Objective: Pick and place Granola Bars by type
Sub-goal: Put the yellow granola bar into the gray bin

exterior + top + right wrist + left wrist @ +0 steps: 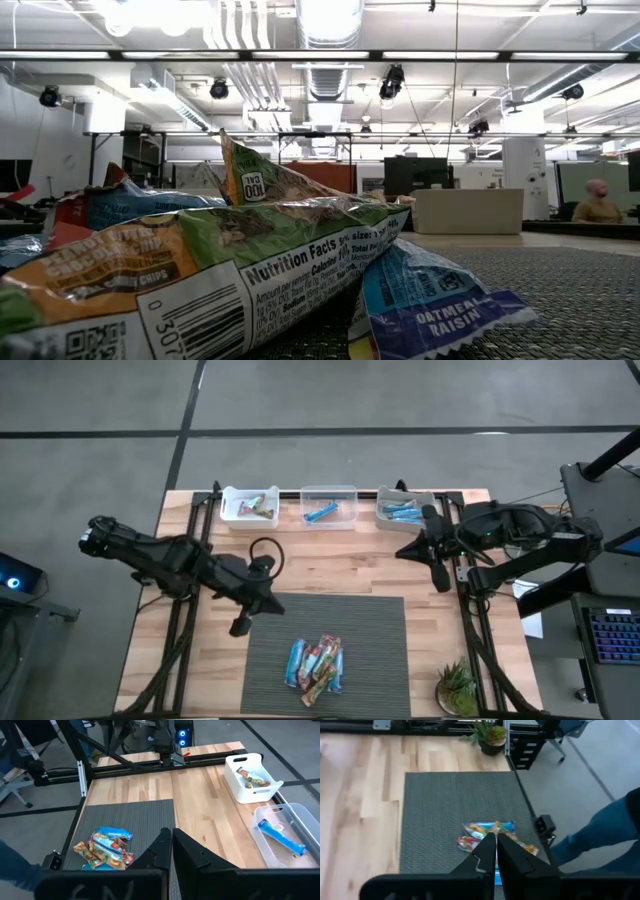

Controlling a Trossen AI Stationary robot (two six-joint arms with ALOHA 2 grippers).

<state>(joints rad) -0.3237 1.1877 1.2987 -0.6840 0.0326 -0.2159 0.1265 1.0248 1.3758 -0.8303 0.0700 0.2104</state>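
Observation:
The granola bars [315, 665] lie in a small heap on the grey mat [370, 650], blue and multicoloured wrappers mixed; the low view shows them close up [230, 270]. My left gripper [240, 626] hovers shut above the mat's far left corner, away from the heap [487, 834]. My right gripper [443, 582] is shut too, held over the bare wood beyond the mat's far edge, near the right-hand bin. The right wrist view shows the heap [105, 849] farther off. Neither gripper carries a bar.
Three bins line the far edge: a white one [248, 507] with multicoloured bars, a clear one [328, 507] with one blue bar, and another [403, 510] with light blue bars. A potted plant [458, 687] stands at the near right corner. A person's leg [600, 835] is beside the table.

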